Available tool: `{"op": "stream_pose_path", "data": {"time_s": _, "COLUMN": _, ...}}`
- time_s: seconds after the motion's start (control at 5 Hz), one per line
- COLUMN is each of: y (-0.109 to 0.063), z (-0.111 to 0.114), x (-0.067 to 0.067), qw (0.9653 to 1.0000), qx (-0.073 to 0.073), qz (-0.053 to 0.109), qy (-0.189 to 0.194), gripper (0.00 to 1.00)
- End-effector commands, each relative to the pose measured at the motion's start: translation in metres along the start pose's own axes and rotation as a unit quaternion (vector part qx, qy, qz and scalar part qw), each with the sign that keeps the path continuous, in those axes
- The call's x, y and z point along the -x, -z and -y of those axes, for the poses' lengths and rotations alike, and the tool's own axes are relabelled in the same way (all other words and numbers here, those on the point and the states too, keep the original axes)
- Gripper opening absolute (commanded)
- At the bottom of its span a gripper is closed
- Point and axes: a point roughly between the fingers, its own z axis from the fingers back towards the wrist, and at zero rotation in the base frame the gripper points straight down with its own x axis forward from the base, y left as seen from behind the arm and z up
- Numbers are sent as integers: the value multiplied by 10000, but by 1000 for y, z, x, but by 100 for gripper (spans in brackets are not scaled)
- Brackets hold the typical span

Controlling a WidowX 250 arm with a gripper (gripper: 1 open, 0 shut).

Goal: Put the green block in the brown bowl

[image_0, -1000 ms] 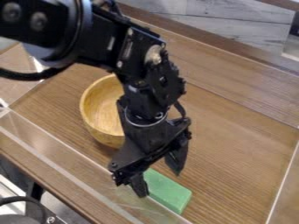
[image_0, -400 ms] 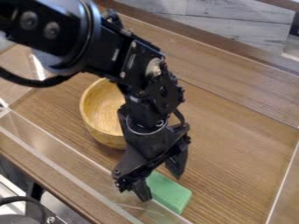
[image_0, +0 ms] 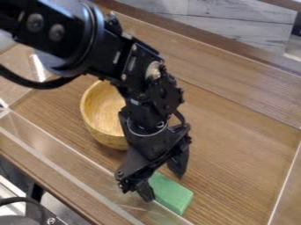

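one camera view shows the gripper spread wide, pointing down over the near end of the green block on the table, so closing on it, then lifting to the brown bowl, likely comes next

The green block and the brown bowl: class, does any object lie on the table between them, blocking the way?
No visible object does. Between the green block and the brown bowl only the arm itself shows, its open gripper over the block's near end.
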Motion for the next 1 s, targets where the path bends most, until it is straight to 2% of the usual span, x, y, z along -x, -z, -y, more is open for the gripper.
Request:
{"op": "stream_pose_path", "data": {"time_s": 0.0, "y": 2, "z": 2, "x": -3, "qw": 10000, "qx": 83, "qz": 5, "qy": -54, "gripper": 100}}
{"op": "stream_pose_path", "data": {"time_s": 0.2, "y": 3, "z": 3, "x": -3, "qw": 10000, "qx": 86, "qz": 9, "qy": -34, "gripper": 0}}
{"op": "stream_pose_path", "data": {"time_s": 0.8, "y": -6, "z": 8, "x": -7, "qw": 9998, "qx": 77, "qz": -4, "qy": 183, "gripper": 0}}
